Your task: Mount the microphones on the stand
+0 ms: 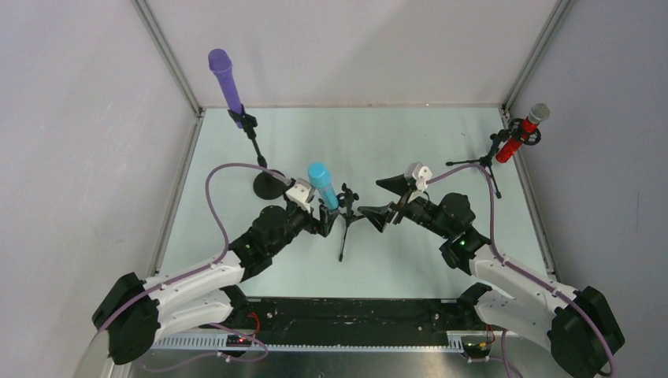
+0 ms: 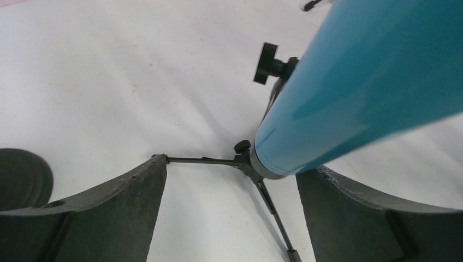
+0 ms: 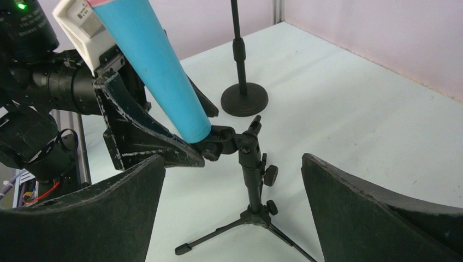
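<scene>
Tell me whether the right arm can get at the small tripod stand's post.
Probably yes. The right arm's fingers stand open facing the tripod stand's post, with only bare table between. The left arm's fingers and teal microphone crowd the clip higher up, from the other side.

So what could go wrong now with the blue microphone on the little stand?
The teal microphone leans sideways with only its tail end in the clip of the small tripod stand, so it might slip out or tip the stand. The left pincer is open but close around it; backing away crookedly could knock it. The right pincer, open beside the stand, could bump its legs.
</scene>
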`<act>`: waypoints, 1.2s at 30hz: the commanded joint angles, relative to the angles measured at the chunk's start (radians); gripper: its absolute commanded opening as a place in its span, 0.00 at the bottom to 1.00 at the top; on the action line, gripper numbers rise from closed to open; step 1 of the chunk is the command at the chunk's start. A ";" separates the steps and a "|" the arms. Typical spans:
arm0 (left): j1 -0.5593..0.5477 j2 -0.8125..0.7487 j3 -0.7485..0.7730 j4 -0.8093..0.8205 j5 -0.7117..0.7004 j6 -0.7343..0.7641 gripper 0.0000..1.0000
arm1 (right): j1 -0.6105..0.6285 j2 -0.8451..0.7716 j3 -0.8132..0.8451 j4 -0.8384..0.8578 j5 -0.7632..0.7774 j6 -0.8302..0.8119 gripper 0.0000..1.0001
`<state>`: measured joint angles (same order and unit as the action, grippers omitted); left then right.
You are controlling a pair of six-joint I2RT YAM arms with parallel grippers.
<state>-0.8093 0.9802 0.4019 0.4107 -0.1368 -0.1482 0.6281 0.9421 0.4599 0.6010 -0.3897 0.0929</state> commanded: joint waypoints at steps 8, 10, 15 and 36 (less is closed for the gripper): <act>0.005 -0.060 -0.035 0.080 -0.241 0.016 0.82 | -0.034 0.117 0.005 0.124 -0.091 -0.088 0.99; 0.009 -0.044 -0.017 0.085 -0.241 0.018 0.81 | -0.048 0.149 0.013 0.143 -0.136 -0.088 0.99; 0.014 0.002 0.025 0.086 -0.251 0.025 0.81 | -0.089 0.233 0.062 0.136 -0.265 -0.117 0.97; 0.018 -0.213 -0.026 -0.009 -0.352 0.019 0.92 | -0.076 0.539 0.229 0.281 -0.387 -0.150 0.92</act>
<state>-0.7959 0.8249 0.3931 0.4129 -0.4660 -0.1394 0.5457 1.4376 0.6437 0.7677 -0.7685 -0.0792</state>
